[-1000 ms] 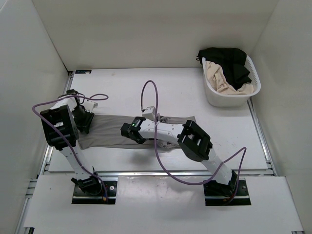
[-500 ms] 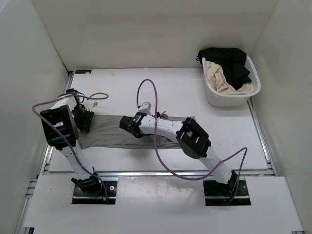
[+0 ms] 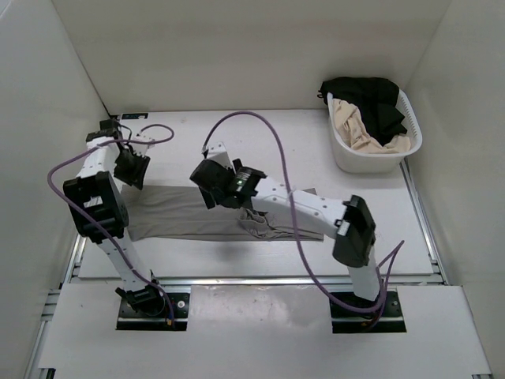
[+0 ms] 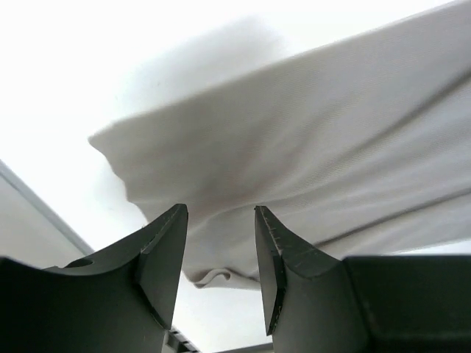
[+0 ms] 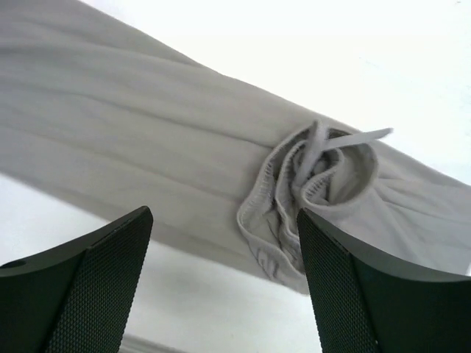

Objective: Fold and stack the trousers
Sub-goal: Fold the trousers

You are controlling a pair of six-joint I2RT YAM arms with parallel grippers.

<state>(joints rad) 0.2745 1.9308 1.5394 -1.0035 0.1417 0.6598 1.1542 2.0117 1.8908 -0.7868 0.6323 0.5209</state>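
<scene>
The grey trousers (image 3: 181,213) lie flat across the table in a long band, with a bunched waistband (image 3: 264,225) near the right end. My left gripper (image 3: 132,181) hovers at the far left end of the band. In the left wrist view its jaws (image 4: 219,213) stand apart with nothing between them, and the trousers' folded end (image 4: 331,125) lies beyond. My right gripper (image 3: 207,194) hangs above the middle of the band. Seen from the right wrist it is open wide (image 5: 223,217) and empty, over the fabric (image 5: 147,132) and the crumpled waistband with its drawstring (image 5: 316,176).
A white laundry basket (image 3: 364,160) stands at the back right, holding a black garment (image 3: 371,95) and a beige garment (image 3: 355,126). White walls close in the table on the left, back and right. Purple cables loop above both arms.
My right gripper has opened, let go of the trousers and risen, its arm stretching out to the left. The left gripper has drawn back from the trousers' left end toward the far side.
</scene>
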